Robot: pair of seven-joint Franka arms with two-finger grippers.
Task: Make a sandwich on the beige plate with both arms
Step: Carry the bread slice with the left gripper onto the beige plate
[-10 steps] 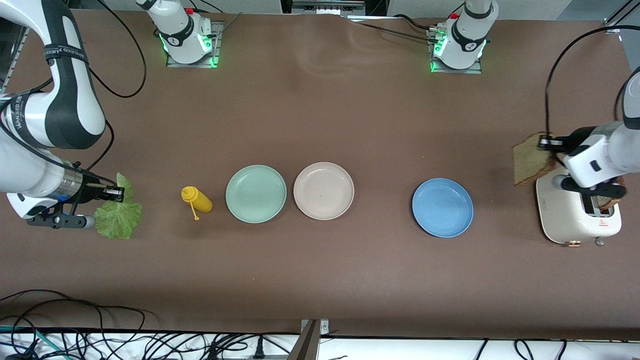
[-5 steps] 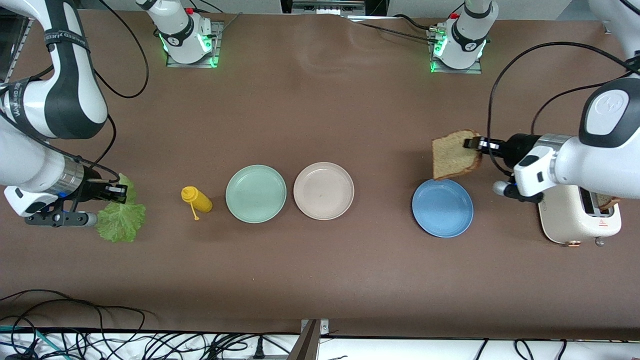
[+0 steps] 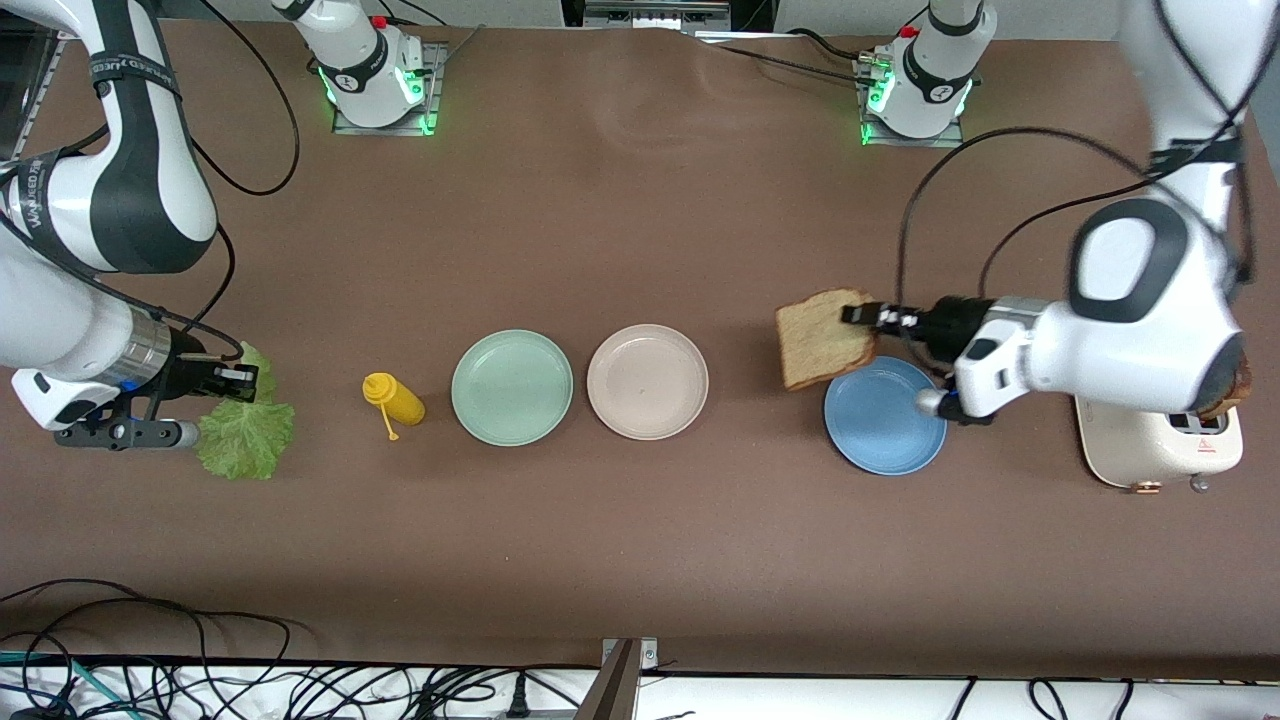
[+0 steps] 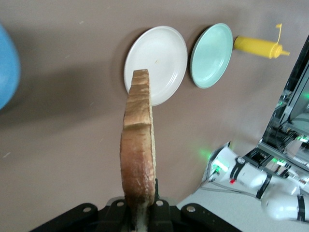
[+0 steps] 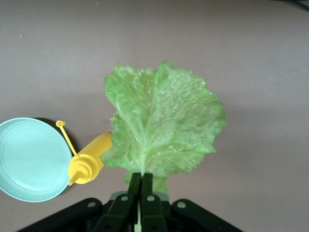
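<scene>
Left gripper [image 3: 852, 315] clamped tight on one edge of a bread slice [image 3: 824, 338], holding it up in the air over the bare table just beside the blue plate [image 3: 885, 440], on that plate's side toward the beige plate [image 3: 647, 381]. In the left wrist view the slice [image 4: 139, 150] stands on edge between the shut fingers, and the beige plate [image 4: 156, 65] lies ahead of it, empty. Right gripper [image 3: 238, 377] pinched shut on the stem of a lettuce leaf [image 3: 243, 435], at the right arm's end of the table; the leaf [image 5: 161, 123] hangs fanned out below the fingers, with a yellow bottle [image 3: 394, 399] and a mint plate [image 3: 511, 387] between it and the beige plate. A toaster [image 3: 1150, 445] sits at the left arm's end, a second slice showing in its slot. Step in hand, by my reading: carrying the first slice to the beige plate; nothing is laid on it yet, so the sandwich is not begun. Next move calls for bringing the slice over the plate's middle, turning it flat, lowering it and letting go; the lettuce would follow on top, so the right arm needs to stay clear until then.
</scene>
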